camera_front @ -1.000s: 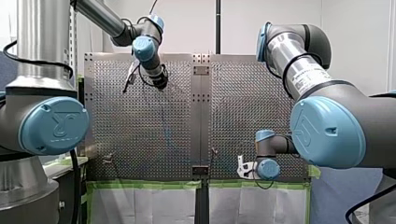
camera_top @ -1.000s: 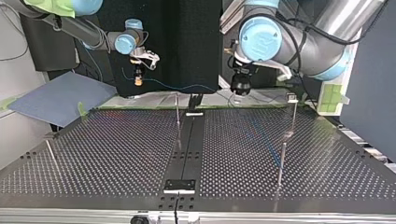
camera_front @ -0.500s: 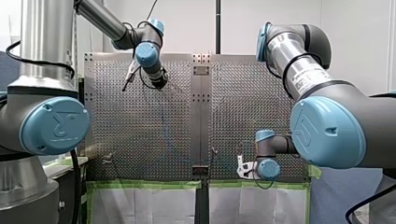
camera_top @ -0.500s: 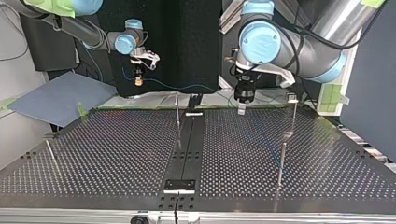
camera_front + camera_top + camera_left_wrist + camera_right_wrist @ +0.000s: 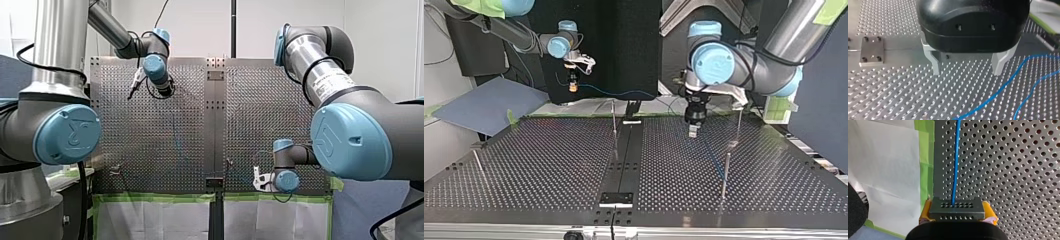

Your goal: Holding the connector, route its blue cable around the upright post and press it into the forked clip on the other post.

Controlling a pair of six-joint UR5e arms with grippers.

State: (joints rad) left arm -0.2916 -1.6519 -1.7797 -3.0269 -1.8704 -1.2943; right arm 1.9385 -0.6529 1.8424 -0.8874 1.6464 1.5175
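As my right gripper [image 5: 572, 88] pinches the connector [image 5: 957, 210], my empty, parted left gripper [image 5: 966, 72] dropped.

- The cable [image 5: 956, 162] is bright blue.
- The connector [image 5: 956, 211] is dark grey, dotted with rows of small holes.
- The right gripper [image 5: 958, 214] has yellow pads [image 5: 925, 213].
- The left gripper [image 5: 966, 72] has a glossy black body and pale grey fingers [image 5: 935, 63].
- The bench [image 5: 1010, 170] is silver metal with a regular grid of holes. Green tape [image 5: 926, 157] runs along its edge, with white paper [image 5: 885, 170] beyond.
- The left arm [image 5: 60, 55] is silver-grey with light blue joint caps [image 5: 67, 135].
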